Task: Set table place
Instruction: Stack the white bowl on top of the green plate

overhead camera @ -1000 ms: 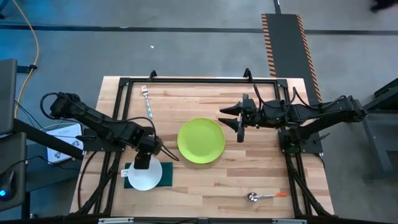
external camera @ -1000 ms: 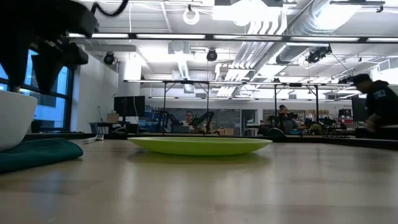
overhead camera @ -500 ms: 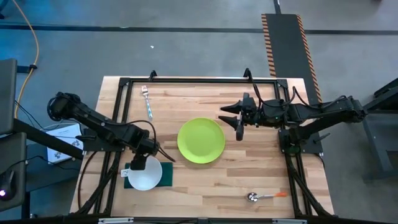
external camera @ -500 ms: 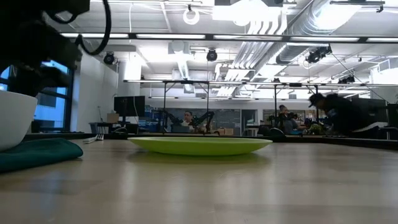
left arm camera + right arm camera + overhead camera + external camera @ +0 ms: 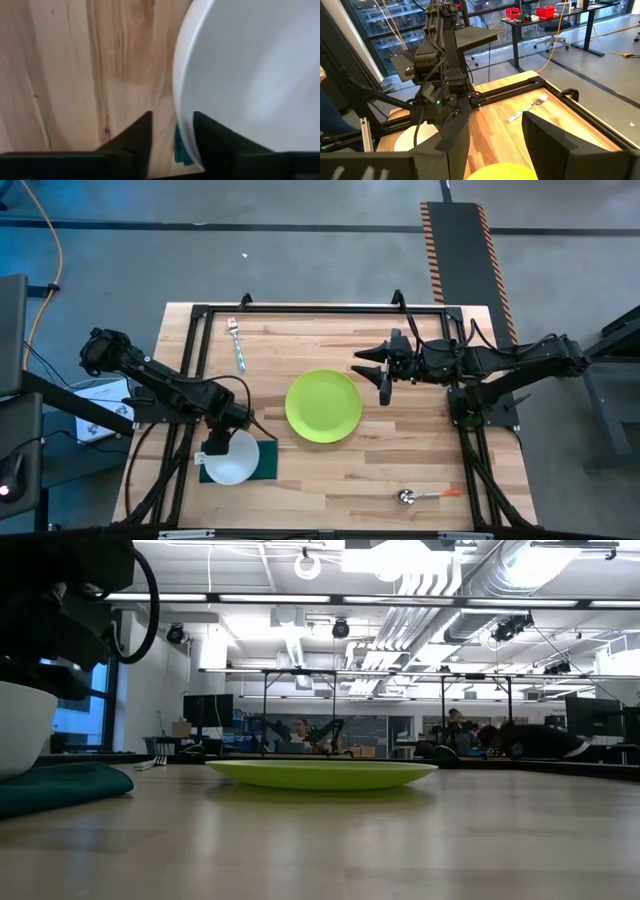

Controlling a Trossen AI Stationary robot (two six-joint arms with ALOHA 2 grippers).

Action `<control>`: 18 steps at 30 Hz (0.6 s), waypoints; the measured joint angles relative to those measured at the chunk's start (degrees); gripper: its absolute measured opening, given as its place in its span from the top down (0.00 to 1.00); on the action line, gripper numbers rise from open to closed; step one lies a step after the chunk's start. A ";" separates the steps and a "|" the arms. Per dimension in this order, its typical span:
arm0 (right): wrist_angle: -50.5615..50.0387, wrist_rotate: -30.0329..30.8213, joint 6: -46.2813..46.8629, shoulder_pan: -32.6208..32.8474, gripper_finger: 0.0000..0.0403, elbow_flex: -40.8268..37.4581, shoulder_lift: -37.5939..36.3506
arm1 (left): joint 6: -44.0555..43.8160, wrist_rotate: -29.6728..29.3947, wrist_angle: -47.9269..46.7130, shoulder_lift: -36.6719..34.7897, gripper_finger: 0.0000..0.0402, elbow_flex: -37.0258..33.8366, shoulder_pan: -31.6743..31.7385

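Dark fingers of my left gripper (image 5: pixel 170 137) stand slightly apart astride the rim of the white bowl (image 5: pixel 233 461), 1 finger outside and 1 just inside the wall; they look close to the rim, but I cannot tell whether they actually press it. In the high view this gripper (image 5: pixel 213 448) sits at the bowl's left edge, and the bowl rests on the dark green cloth (image 5: pixel 264 468) near the front left of the table (image 5: pixel 420 455).

Outward from there, the green plate (image 5: pixel 323 406) lies at the table's middle, a fork (image 5: pixel 236 342) at the back left and a spoon with an orange handle (image 5: pixel 427 496) at the front right. My right gripper (image 5: pixel 384 371) waits with its fingers spread, hovering just right of the plate.

My worry is the thin rim grip: if I lift on 1 edge, the bowl may tilt or slip free, and dragging it could bunch the cloth underneath.
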 joint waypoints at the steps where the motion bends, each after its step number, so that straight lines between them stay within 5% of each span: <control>1: 0.00 0.00 0.00 0.00 0.58 0.00 0.00 | 0.03 0.81 0.00 0.00 0.78 0.00 0.00; 5: 0.00 0.00 0.00 -0.30 0.58 0.00 0.00 | 0.16 5.66 0.10 0.00 0.97 0.00 0.00; 18: 0.02 -0.32 0.17 -1.49 0.58 0.00 0.00 | 2.70 6.15 -0.99 -9.99 0.99 7.39 0.04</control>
